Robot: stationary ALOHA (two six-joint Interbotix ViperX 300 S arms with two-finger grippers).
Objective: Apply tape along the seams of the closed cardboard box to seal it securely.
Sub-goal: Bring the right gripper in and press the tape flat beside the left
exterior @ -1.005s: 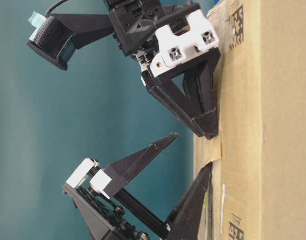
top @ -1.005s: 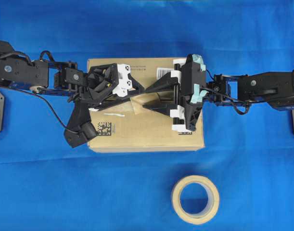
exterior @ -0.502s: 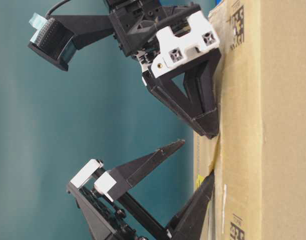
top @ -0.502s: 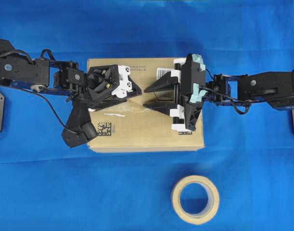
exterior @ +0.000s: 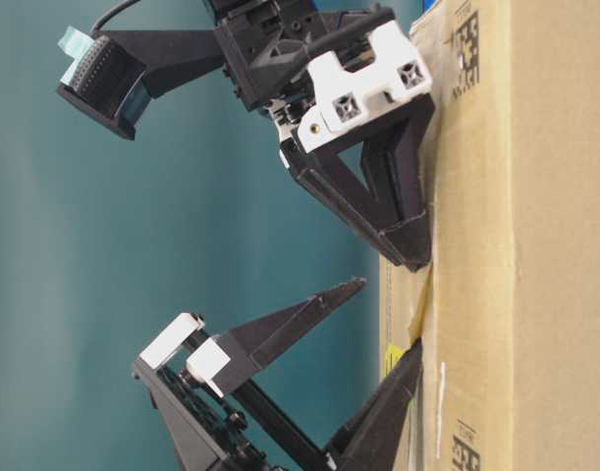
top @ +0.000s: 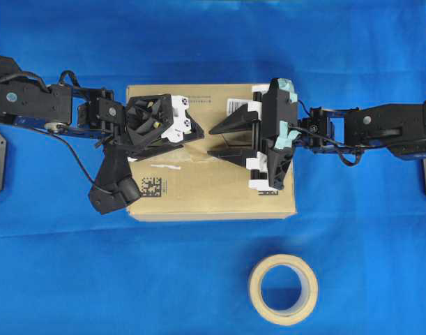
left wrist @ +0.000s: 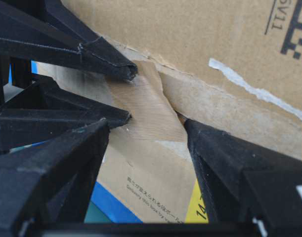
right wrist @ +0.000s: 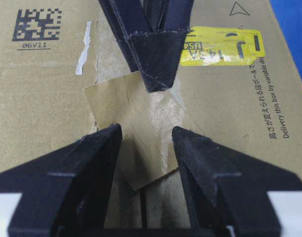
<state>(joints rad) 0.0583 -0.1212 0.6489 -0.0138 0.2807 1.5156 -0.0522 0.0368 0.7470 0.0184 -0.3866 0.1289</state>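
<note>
Both hands [top: 199,139] [top: 214,141] splayed over tape [right wrist: 136,126].

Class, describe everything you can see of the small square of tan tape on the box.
The tape is a small tan, finely ribbed paper square, lying skewed over the seam on top of the cardboard box. Part looks glossy and pressed flat; one corner appears lifted. A fingertip of the left gripper presses its upper edge, and the open right gripper straddles its lower end.

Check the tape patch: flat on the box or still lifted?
Partly lifted. The tape lies across the seam on the cardboard box, but in the left wrist view one side curls up off the cardboard.
</note>
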